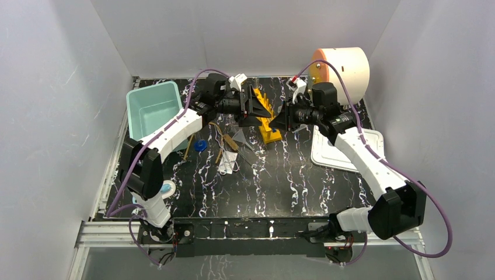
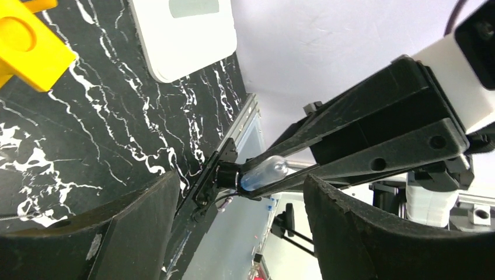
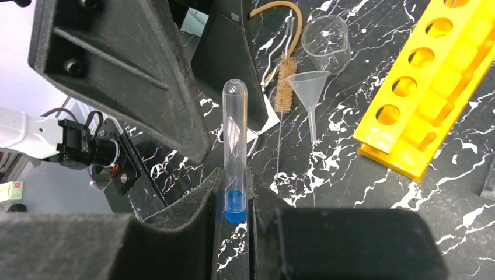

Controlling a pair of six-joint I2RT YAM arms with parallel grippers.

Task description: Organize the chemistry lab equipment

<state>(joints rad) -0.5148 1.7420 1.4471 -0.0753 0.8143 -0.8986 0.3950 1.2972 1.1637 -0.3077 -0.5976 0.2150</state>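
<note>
My right gripper (image 3: 234,198) is shut on the blue-capped end of a clear test tube (image 3: 234,146), whose round end points at the left gripper. My left gripper (image 2: 239,221) stands open, its jaws wide apart facing the tube (image 2: 264,172); one of its fingers (image 3: 117,70) hangs just beside the tube's tip. Both grippers (image 1: 257,108) (image 1: 279,121) meet above the yellow rack (image 1: 269,134) with round holes (image 3: 432,87). On the table lie a clear funnel (image 3: 308,87), a glass beaker (image 3: 327,44), a wire brush (image 3: 285,76) and an amber rubber tube (image 3: 280,11).
A teal bin (image 1: 153,108) stands at the back left. A white tray (image 1: 344,149) lies at the right, with a cream and orange cylinder (image 1: 344,67) behind it. A small blue cap (image 1: 200,146) and wooden-handled tools (image 1: 220,153) lie left of centre.
</note>
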